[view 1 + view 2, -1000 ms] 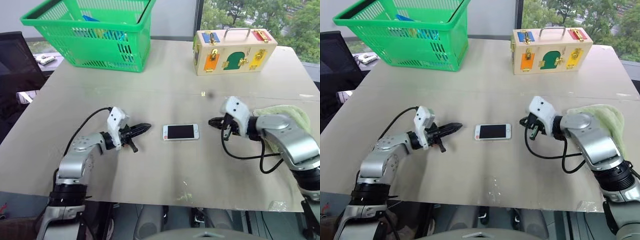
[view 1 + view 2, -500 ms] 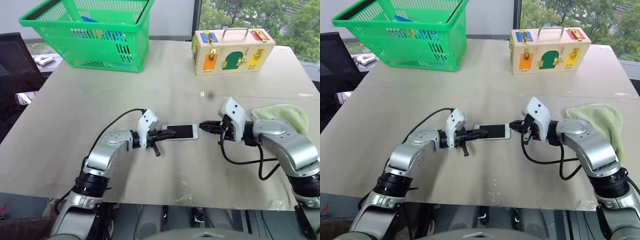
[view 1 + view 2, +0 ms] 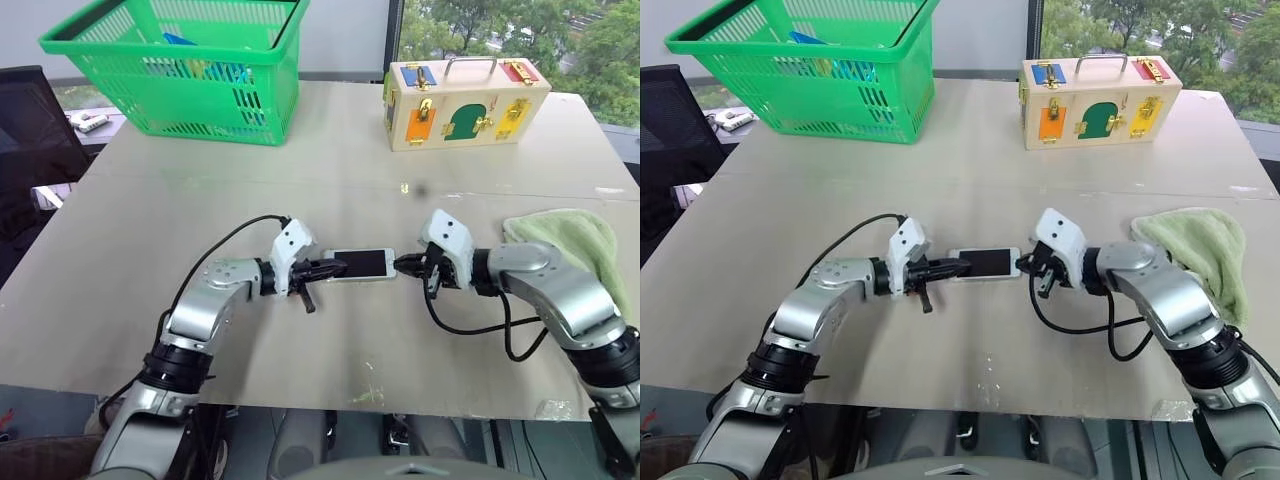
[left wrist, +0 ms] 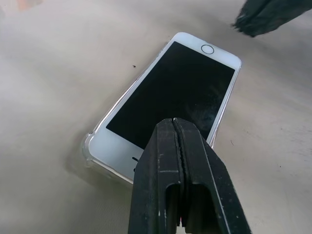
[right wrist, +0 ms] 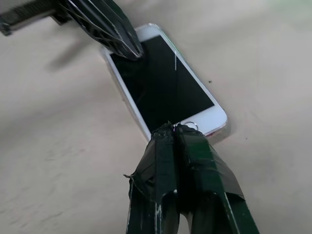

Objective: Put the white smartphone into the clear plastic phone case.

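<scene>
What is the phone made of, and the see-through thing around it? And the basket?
Phone: looks like glossy glass on front, since the dark screen reflects light; the white frame's material is unclear. Case: probably clear plastic, glinting at its corner. Basket: likely hard green plastic with moulded lattice walls.

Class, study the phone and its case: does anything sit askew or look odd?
Yes. The white smartphone is not fully seated: at its earpiece end, a corner of the clear plastic phone case juts out beyond the phone's corner.

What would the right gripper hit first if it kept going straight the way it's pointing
The right gripper, shut, points at the home-button end of the white smartphone, so it would probably meet that first; whether they already touch is unclear.
</scene>
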Action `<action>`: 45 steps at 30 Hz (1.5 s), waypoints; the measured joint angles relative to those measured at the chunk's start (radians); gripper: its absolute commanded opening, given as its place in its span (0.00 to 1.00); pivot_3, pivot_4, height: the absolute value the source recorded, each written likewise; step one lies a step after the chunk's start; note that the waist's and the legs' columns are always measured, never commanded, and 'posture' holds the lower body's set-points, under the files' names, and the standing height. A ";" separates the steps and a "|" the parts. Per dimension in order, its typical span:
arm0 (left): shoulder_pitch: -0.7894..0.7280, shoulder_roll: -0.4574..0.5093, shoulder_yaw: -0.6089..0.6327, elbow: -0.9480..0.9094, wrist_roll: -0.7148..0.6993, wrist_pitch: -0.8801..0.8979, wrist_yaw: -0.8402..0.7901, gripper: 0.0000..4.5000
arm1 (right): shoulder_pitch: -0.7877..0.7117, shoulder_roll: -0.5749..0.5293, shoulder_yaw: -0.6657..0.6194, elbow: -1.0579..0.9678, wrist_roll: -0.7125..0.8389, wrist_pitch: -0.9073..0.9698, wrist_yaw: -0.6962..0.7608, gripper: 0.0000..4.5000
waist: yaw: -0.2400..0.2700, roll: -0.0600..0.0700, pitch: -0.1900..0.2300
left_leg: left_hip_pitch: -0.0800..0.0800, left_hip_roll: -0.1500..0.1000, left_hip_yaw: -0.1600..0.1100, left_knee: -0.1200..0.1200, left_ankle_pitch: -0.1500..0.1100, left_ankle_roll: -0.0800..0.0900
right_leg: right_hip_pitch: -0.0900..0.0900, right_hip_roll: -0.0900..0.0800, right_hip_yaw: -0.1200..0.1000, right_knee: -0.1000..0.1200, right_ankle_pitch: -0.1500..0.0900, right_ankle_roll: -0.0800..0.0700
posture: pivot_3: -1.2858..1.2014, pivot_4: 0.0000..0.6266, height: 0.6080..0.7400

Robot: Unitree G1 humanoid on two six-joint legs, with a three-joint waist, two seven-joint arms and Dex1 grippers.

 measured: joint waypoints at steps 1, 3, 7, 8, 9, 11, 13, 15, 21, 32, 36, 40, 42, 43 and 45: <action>0.006 -0.001 0.001 -0.001 0.000 -0.006 0.001 0.00 | -0.014 0.014 0.014 0.025 -0.003 -0.004 0.003 0.01 | 0.000 0.000 0.000 | 0.000 0.000 0.000 0.000 0.000 0.000 | 0.000 0.000 0.000 0.000 0.000 0.000 | 0.52 0.24 1.00; 0.008 -0.002 0.002 0.001 0.000 -0.014 0.002 0.00 | -0.029 0.033 0.029 0.060 -0.012 -0.012 0.004 0.01 | 0.001 0.000 0.000 | 0.000 0.000 0.000 0.000 0.000 0.000 | 0.000 0.000 0.000 0.000 0.000 0.000 | 0.52 0.24 1.00; 0.019 -0.005 0.005 0.005 0.000 -0.033 0.002 0.00 | -0.072 0.063 0.070 0.146 -0.038 -0.026 0.016 0.01 | 0.000 0.000 -0.001 | 0.001 0.000 0.000 0.000 0.000 0.000 | 0.000 0.000 0.000 0.000 0.000 0.000 | 0.52 0.24 1.00; 0.020 -0.007 0.006 0.005 0.000 -0.033 0.006 0.00 | -0.089 0.064 0.082 0.161 -0.043 -0.025 0.021 0.01 | 0.000 0.000 -0.001 | 0.001 0.000 0.000 0.000 0.000 0.000 | 0.001 0.000 0.000 0.000 0.000 0.000 | 0.52 0.24 1.00; 0.024 -0.009 0.006 0.004 0.000 -0.033 0.011 0.00 | -0.102 0.065 0.098 0.177 -0.050 -0.019 0.031 0.01 | 0.000 0.000 -0.003 | 0.001 0.000 0.000 0.000 0.000 0.000 | 0.001 0.000 0.000 0.000 0.000 0.000 | 0.52 0.24 1.00; 0.031 -0.012 0.006 0.004 0.000 -0.032 0.019 0.00 | -0.131 0.064 0.129 0.206 -0.062 -0.001 0.053 0.01 | 0.000 0.000 -0.010 | 0.002 0.000 0.000 0.000 0.000 0.000 | 0.002 0.000 0.000 0.000 0.000 0.000 | 0.52 0.24 1.00; 0.037 -0.016 0.003 0.004 0.001 -0.025 0.024 0.00 | -0.151 0.064 0.153 0.232 -0.073 0.014 0.068 0.01 | 0.000 -0.001 -0.018 | 0.004 0.000 0.000 0.000 0.000 0.000 | 0.004 0.000 0.000 0.000 0.000 0.000 | 0.52 0.24 1.00; 0.044 -0.018 -0.002 0.001 0.001 -0.014 0.036 0.00 | -0.169 0.066 0.170 0.260 -0.086 0.019 0.080 0.01 | 0.000 -0.002 -0.024 | 0.010 0.000 0.000 0.000 0.000 0.000 | 0.008 -0.001 -0.001 -0.001 0.000 0.000 | 0.52 0.24 1.00; 0.054 -0.022 -0.009 -0.062 0.001 0.083 0.074 0.00 | -0.211 0.068 0.218 0.309 -0.133 0.019 0.129 0.01 | 0.002 -0.002 -0.037 | 0.018 0.000 -0.002 -0.004 -0.003 -0.005 | 0.016 -0.005 -0.003 -0.006 -0.003 -0.004 | 0.52 0.24 1.00; 0.054 -0.027 -0.009 -0.147 -0.004 0.214 0.108 0.00 | -0.234 0.094 0.235 0.387 -0.181 0.003 0.174 0.01 | 0.003 -0.001 -0.056 | 0.018 0.000 -0.003 -0.006 -0.003 -0.005 | 0.016 -0.007 -0.005 -0.008 -0.003 -0.004 | 0.52 0.24 1.00; 0.054 -0.028 -0.009 -0.151 -0.007 0.223 0.109 0.00 | -0.233 0.093 0.235 0.387 -0.194 0.000 0.188 0.01 | 0.003 0.000 -0.056 | 0.018 0.000 -0.003 -0.008 -0.004 -0.005 | 0.017 -0.008 -0.006 -0.012 -0.003 -0.004 | 0.52 0.24 1.00; 0.054 -0.031 -0.009 -0.150 -0.007 0.221 0.109 0.00 | -0.226 0.090 0.234 0.381 -0.198 -0.012 0.194 0.01 | 0.003 0.000 -0.058 | 0.017 0.000 -0.003 -0.009 -0.004 -0.005 | 0.018 -0.008 -0.007 -0.015 -0.003 -0.004 | 0.52 0.24 1.00; 0.054 -0.033 -0.009 -0.144 -0.007 0.213 0.107 0.00 | -0.208 0.089 0.222 0.361 -0.199 -0.017 0.187 0.01 | 0.003 0.000 -0.057 | 0.017 0.000 -0.003 -0.010 -0.004 -0.005 | 0.018 -0.008 -0.008 -0.016 -0.003 -0.004 | 0.52 0.24 1.00; 0.054 -0.034 -0.009 -0.140 -0.007 0.210 0.106 0.00 | -0.194 0.089 0.211 0.348 -0.198 -0.017 0.185 0.01 | 0.004 0.000 -0.057 | 0.017 0.000 -0.004 -0.011 -0.004 -0.005 | 0.018 -0.009 -0.008 -0.016 -0.003 -0.004 | 0.52 0.24 1.00; 0.054 -0.034 -0.009 -0.125 -0.006 0.203 0.104 0.00 | -0.174 0.082 0.193 0.319 -0.193 -0.016 0.184 0.01 | 0.004 0.000 -0.056 | 0.016 0.000 -0.004 -0.011 -0.004 -0.005 | 0.018 -0.009 -0.008 -0.017 -0.003 -0.004 | 0.52 0.24 1.00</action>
